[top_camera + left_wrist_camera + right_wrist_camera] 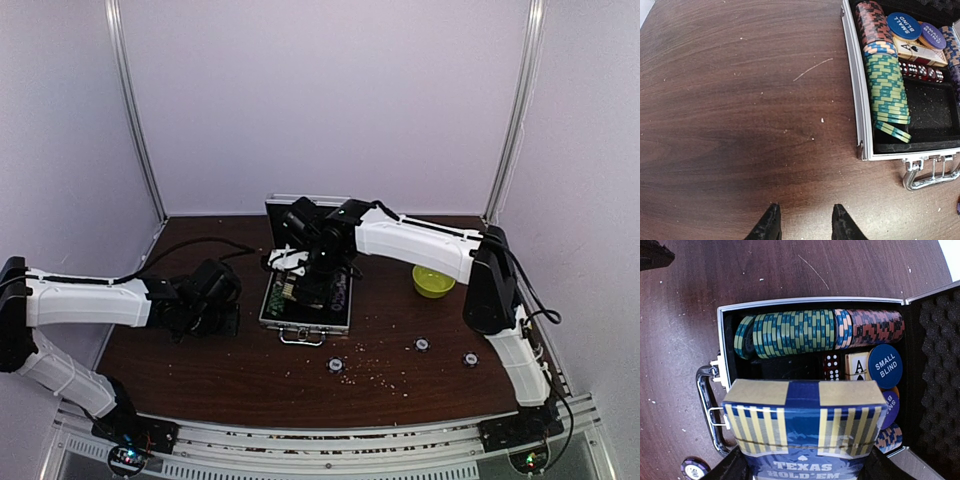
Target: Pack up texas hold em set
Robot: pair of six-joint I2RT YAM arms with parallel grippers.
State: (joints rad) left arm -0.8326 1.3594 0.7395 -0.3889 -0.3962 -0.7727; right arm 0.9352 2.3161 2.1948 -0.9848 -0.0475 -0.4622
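**Dark wood table, case open, card box in right claw**

Brown table [200,370] inside white walls. Silver case [303,322] lies at centre of the top view, lid up, handle [303,338] toward the bottom of frame.

Right gripper [318,262] is over the case, clamped on the yellow-blue card box [805,425]. Its fingers [732,467] press both sides at the bottom of the right wrist view. The box covers the lower half of the case there; can't tell if it touches the lining.

Already in the case:
- green-yellow chips [887,85] in a row along the left wall, red-black chips [871,22] above them
- red dice [920,71]
- two blue "small blind" buttons [903,25]

Left gripper [805,220] sits left of the case, over bare table, fingers apart, nothing between them.

Three loose chips [422,345] lie lower right of the case. Lime-green bowl [433,281] is right of centre.
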